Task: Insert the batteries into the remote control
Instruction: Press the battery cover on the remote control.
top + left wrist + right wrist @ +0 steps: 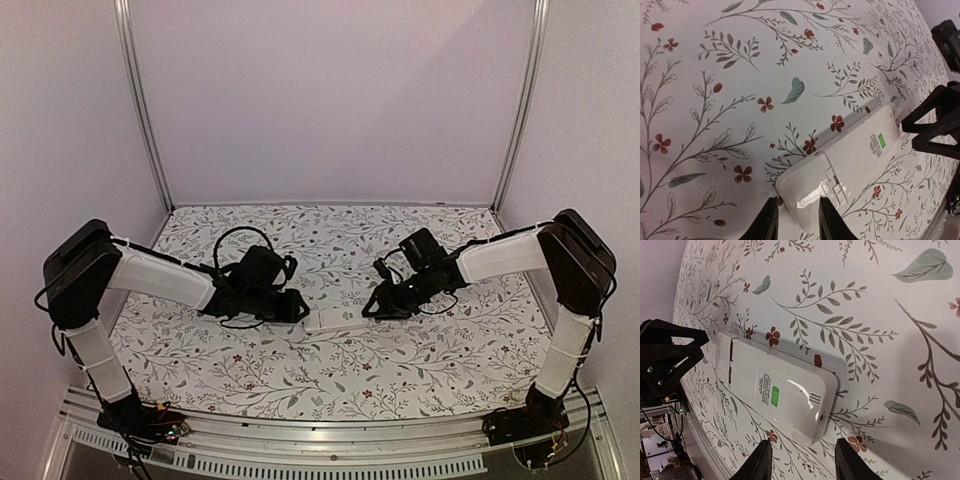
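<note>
The remote control [335, 319] is a slim white bar lying flat on the flowered table between the two arms, back side up. A green label [882, 140] and a cover panel with a latch [835, 184] show on it. My left gripper [797, 221] is at its left end, jaws narrowed but apart, with the remote's corner in the gap and no firm grip showing. My right gripper [802, 460] stands open just short of the other end of the remote [775, 390], and nothing lies between its fingers. The batteries are out of view.
The flowered tablecloth [330, 370] covers the whole table. White walls and metal posts close it in at the back and sides. The right arm's black gripper [935, 125] shows in the left wrist view, and the left arm's [665, 355] in the right wrist view.
</note>
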